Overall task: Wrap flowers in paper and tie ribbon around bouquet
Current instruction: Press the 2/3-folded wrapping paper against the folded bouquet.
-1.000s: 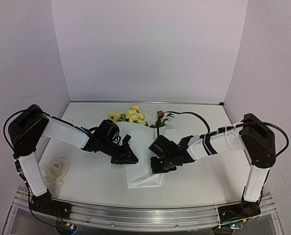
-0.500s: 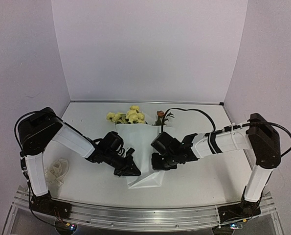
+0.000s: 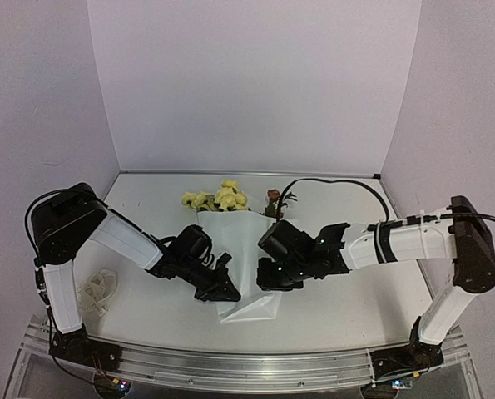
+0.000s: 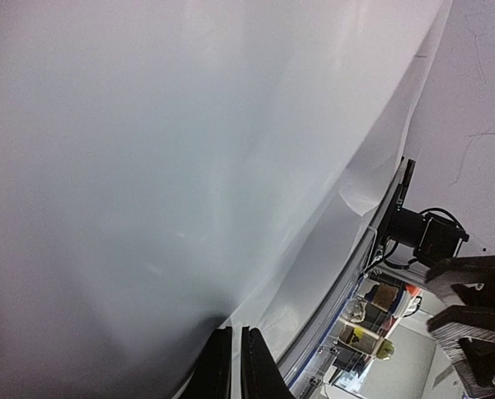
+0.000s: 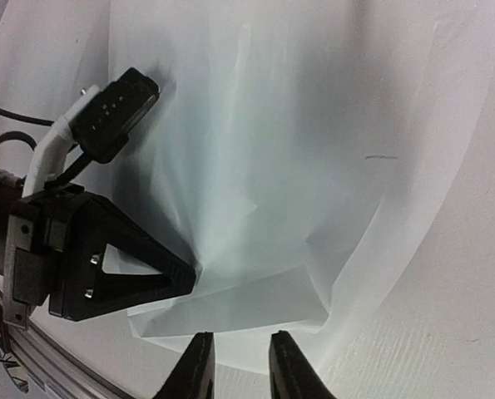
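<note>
Far left of the paper (image 3: 240, 245), your ribbon (image 3: 97, 291) lies in a loose heap on the surface (image 3: 339, 303), well apart from everything else. Your left claw (image 3: 225, 288) sits at the paper's lower left edge, its jaws nearly together and pinching the sheet. In the right wrist view, creases fan out from its tip. The paper is folded into a cone lying flat, with its wide end away from you and its narrower end toward the arm bases. The flowers (image 3: 218, 198) poke out past the paper's far edge, yellow blooms on the left and the orange-brown bloom (image 3: 273, 194) on the right. Your right claw (image 3: 270, 281) hovers at the paper's lower right side, jaws parted a little and holding nothing, the paper's near edge just beyond its fingertips.
</note>
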